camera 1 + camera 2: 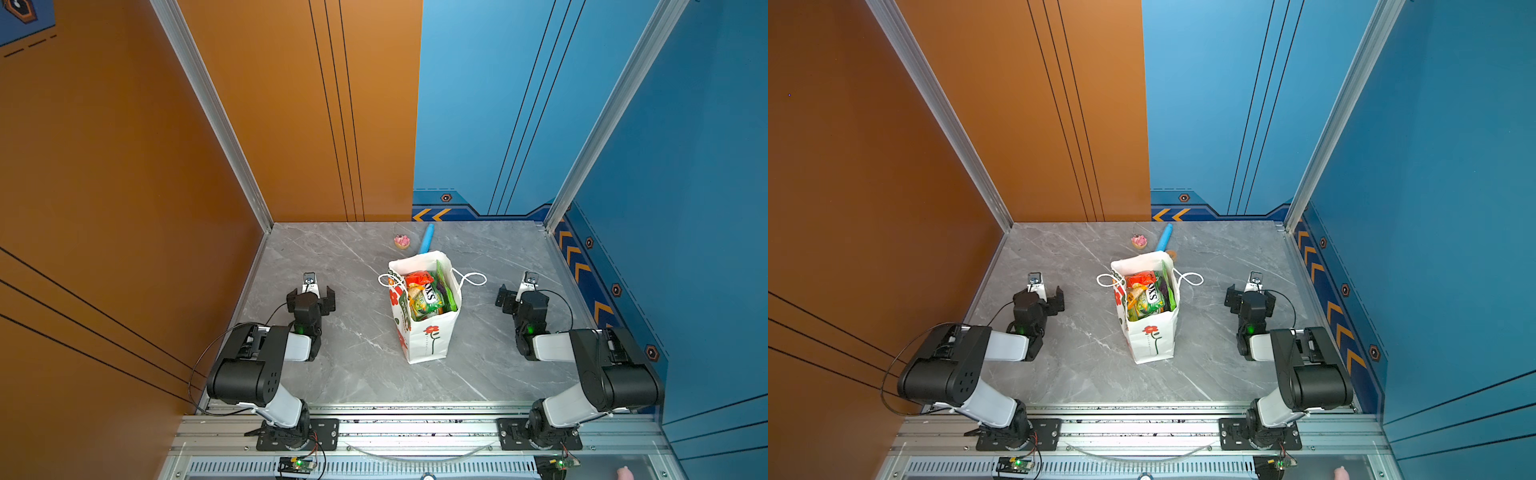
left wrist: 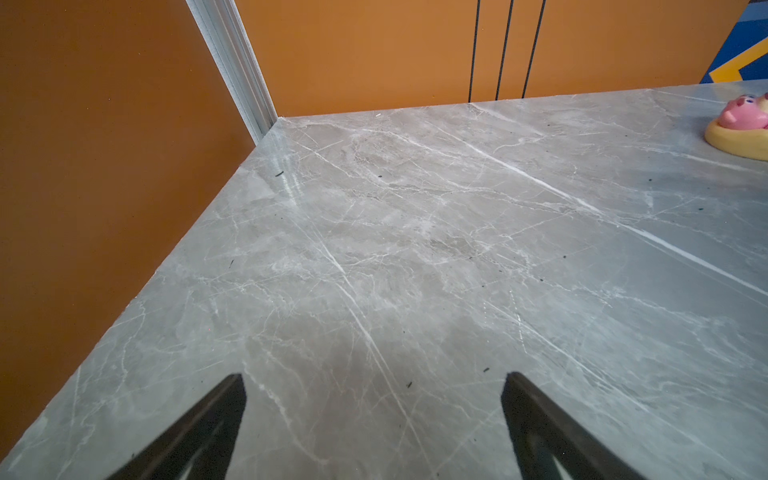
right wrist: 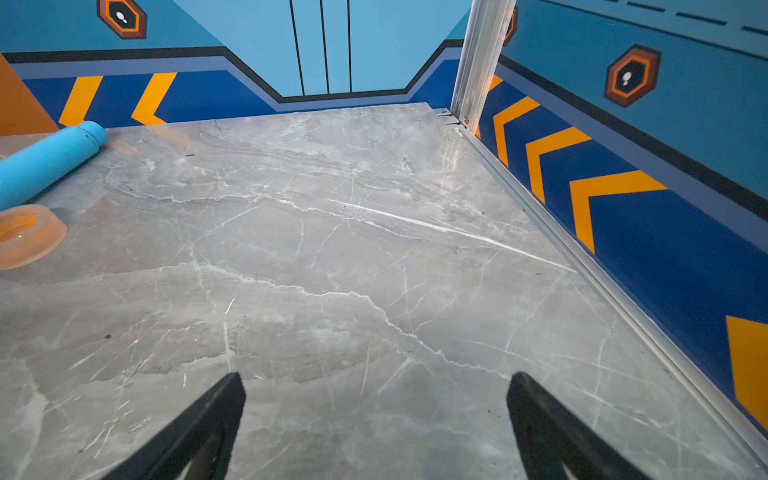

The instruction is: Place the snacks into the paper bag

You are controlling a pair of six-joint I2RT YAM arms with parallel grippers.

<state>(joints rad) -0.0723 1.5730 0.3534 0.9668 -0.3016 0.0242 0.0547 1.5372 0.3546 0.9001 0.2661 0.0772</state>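
In both top views the paper bag [image 1: 428, 336] stands mid-tabletop [image 1: 353, 374], with the snacks [image 1: 424, 297] packed inside and none loose. Left wrist view: left end effector [image 2: 374, 380] wide, empty. Right wrist view: right end effector [image 3: 376, 380] likewise. Packing looks finished; I'd say nothing more needs fetching.

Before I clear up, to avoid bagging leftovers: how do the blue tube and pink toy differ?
The blue tube is long and slim, the pink toy short and round. The tube is plain blue; the toy pink on a yellow base. The tube lies flat; the toy sits upright. Both rest on the table behind the paper bag.
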